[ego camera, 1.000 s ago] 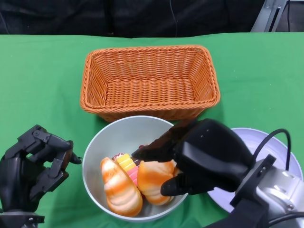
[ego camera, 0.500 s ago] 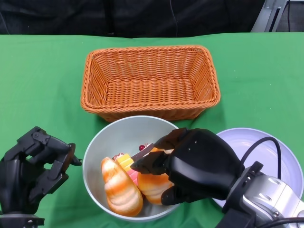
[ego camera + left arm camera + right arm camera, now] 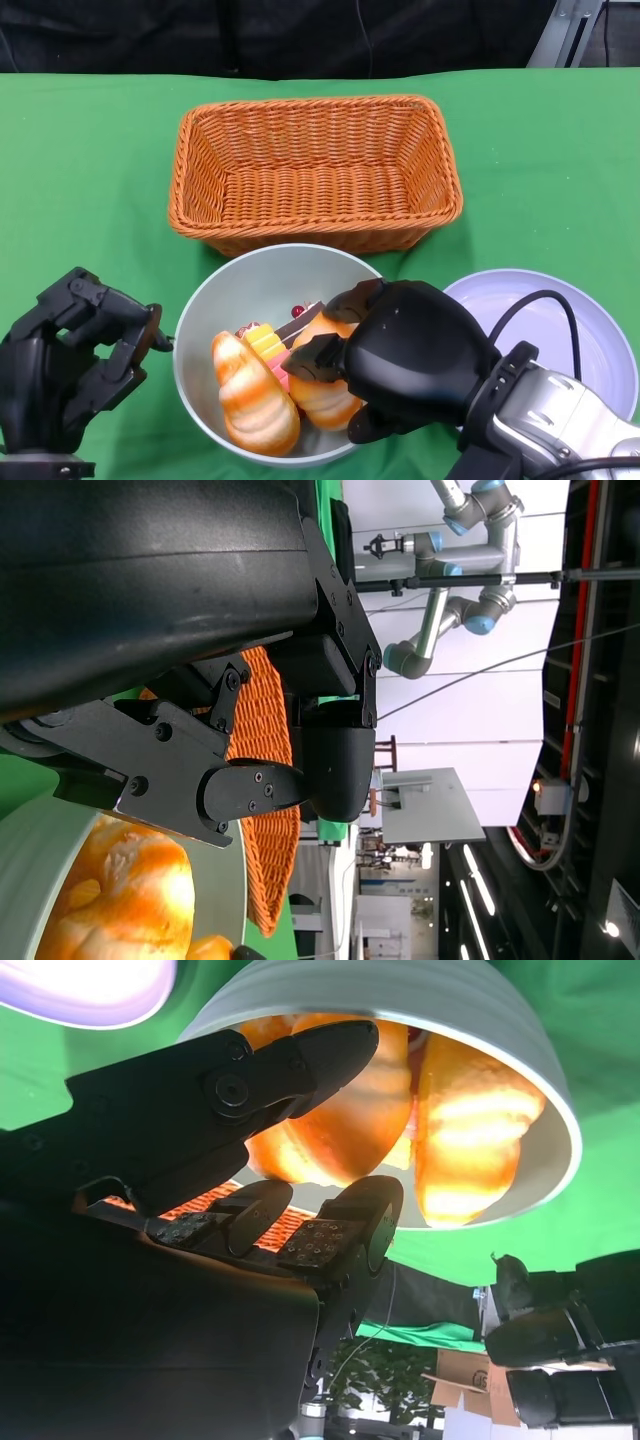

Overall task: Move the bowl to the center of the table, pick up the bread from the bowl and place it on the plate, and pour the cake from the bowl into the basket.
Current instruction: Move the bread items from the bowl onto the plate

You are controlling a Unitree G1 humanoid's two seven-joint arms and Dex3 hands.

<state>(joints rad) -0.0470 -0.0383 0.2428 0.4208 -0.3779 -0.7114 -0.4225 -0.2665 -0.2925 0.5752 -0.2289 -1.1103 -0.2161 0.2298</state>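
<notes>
On the green-covered bench (image 3: 80, 170), a pale grey round bowl (image 3: 250, 290) sits just in front of an orange woven rectangular basket (image 3: 315, 170), with a white-lilac round plate (image 3: 590, 330) to its right. Inside the bowl lie two glazed golden bread rolls, one (image 3: 250, 400) toward the left and one (image 3: 318, 395) under the right hand (image 3: 400, 360), with a pink and yellow slice of cake (image 3: 265, 345) between them. The black right hand reaches into the bowl with its fingers (image 3: 330, 1230) spread open at the right-side roll, not yet gripping it. The black left hand (image 3: 75, 355) hovers beside the bowl's left rim, fingers curled, holding nothing.
</notes>
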